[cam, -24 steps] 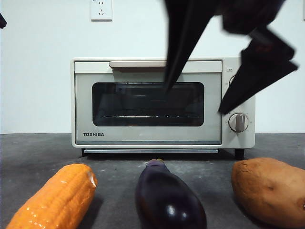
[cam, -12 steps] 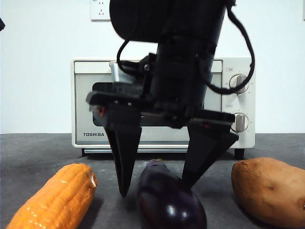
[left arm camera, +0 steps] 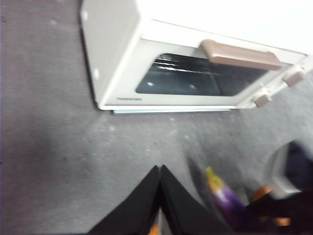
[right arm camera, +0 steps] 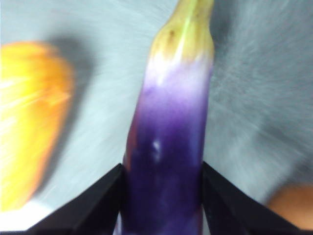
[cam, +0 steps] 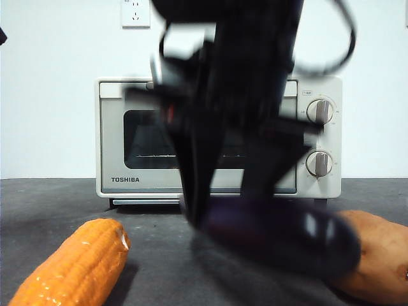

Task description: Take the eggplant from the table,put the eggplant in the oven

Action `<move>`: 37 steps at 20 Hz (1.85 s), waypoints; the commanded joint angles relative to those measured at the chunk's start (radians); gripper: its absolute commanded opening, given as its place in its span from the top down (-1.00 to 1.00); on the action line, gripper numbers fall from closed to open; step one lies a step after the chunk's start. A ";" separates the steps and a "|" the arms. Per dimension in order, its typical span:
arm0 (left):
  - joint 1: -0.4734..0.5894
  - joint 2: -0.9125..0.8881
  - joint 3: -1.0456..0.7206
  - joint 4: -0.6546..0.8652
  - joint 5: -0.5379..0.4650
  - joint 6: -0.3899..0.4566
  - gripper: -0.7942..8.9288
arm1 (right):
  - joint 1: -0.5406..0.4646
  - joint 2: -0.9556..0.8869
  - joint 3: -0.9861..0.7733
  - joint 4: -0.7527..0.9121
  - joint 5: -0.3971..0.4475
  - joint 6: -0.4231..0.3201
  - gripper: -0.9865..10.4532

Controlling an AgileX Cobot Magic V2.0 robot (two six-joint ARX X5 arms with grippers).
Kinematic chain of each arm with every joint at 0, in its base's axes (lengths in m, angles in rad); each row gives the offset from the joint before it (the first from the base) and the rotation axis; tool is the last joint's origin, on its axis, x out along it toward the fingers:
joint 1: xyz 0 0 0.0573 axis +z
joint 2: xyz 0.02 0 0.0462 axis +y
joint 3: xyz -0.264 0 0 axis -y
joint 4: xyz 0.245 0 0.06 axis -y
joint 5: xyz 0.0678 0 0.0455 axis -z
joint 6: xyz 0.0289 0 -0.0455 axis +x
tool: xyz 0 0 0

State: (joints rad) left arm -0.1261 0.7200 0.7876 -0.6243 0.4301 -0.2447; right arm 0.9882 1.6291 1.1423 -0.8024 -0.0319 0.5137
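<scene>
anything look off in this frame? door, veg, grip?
One thing: the oven door is shut, handle flat against the front, while the right gripper already has its jaws clamped on the eggplant. Nothing spilled or damaged. The corn and sweet potato lie on the table. Left gripper waits shut.

Front low, facing oven (cam: 217,137); wrists look down.

An orange corn cob (cam: 70,264) lies at the front left; a brown sweet potato (cam: 376,255) sits at the right; a wall socket (cam: 136,13) hangs above.
</scene>
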 commanded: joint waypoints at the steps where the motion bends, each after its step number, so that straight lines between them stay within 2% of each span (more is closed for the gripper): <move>1: -0.031 0.011 0.039 0.014 0.008 0.016 0.82 | 0.035 -0.090 0.039 -0.071 -0.011 -0.116 0.54; 3: -0.070 0.052 0.089 0.015 0.008 0.016 0.82 | 0.063 -0.209 0.039 -0.151 -0.024 -0.187 0.54; 6: -0.141 0.159 0.188 0.020 -0.008 0.018 0.82 | 0.085 -0.377 0.039 -0.261 -0.022 -0.233 0.54; 11: -0.267 0.399 0.372 0.018 -0.094 0.070 0.82 | 0.089 -0.560 0.039 -0.366 -0.008 -0.235 0.54; 15: -0.345 0.606 0.546 0.018 -0.109 0.106 0.82 | 0.089 -0.645 0.039 -0.446 0.053 -0.233 0.54; 18: -0.399 0.748 0.671 0.009 -0.173 0.132 0.82 | 0.089 -0.703 0.038 -0.500 0.089 -0.225 0.54; 21: -0.430 0.851 0.755 -0.005 -0.186 0.143 0.82 | 0.089 -0.755 0.038 -0.518 0.120 -0.206 0.54; 24: -0.455 0.916 0.782 -0.011 -0.256 0.160 0.82 | 0.089 -0.805 0.038 -0.522 0.119 -0.206 0.54; 31: -0.467 0.966 0.782 -0.068 -0.277 0.209 0.82 | 0.089 -0.871 0.037 -0.523 0.142 -0.203 0.54; 37: -0.483 0.969 0.782 -0.174 -0.272 0.216 0.82 | 0.089 -0.874 0.037 -0.523 0.141 -0.199 0.54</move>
State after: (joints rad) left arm -0.5976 1.6558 1.5646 -0.7708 0.1604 -0.0422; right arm 1.0653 0.7502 1.1652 -1.3300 0.1062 0.2985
